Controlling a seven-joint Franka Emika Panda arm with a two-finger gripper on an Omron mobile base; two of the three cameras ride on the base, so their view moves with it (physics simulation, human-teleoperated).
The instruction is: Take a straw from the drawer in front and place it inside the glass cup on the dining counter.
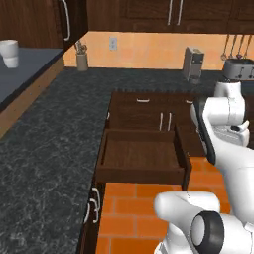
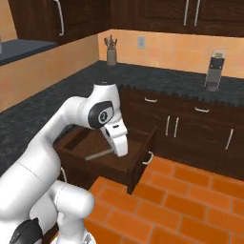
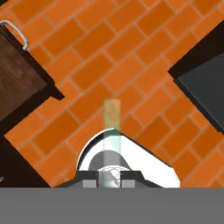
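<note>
Above the orange brick floor [image 3: 131,61], the hand [image 3: 108,174] is closed tight on the straw [image 3: 112,114], which shows in the hand view as a pale, see-through greenish stick rising straight up from between the dark fingertips and ending over the bricks. Its lower end sits clamped in the hand; the free end sticks out sideways, across the line of the fingers. In that same view a corner of the drawer [image 3: 17,74] lies off to the upper left with its slim silver handle [image 3: 16,34] showing at the edge, well apart from the straw.

In the right base view the drawer [image 2: 102,157] stands pulled out of the dark brown cabinet, and a thin pale stick [image 2: 99,154] shows slanting just below the white wrist of the arm [image 2: 102,114], over the drawer's inside; the hand itself is in plain view there. In the left base view the open drawer [image 1: 141,156] shows a bare wooden floor, and the arm [image 1: 223,119] rises at the right edge.

The black speckled table [image 1: 49,149] runs along the wall and round the corner, carrying a utensil holder [image 1: 82,59], a small grey appliance [image 1: 192,64] and a toaster [image 1: 238,69]. A white cup [image 1: 9,52] stands on the dark table at far left.
</note>
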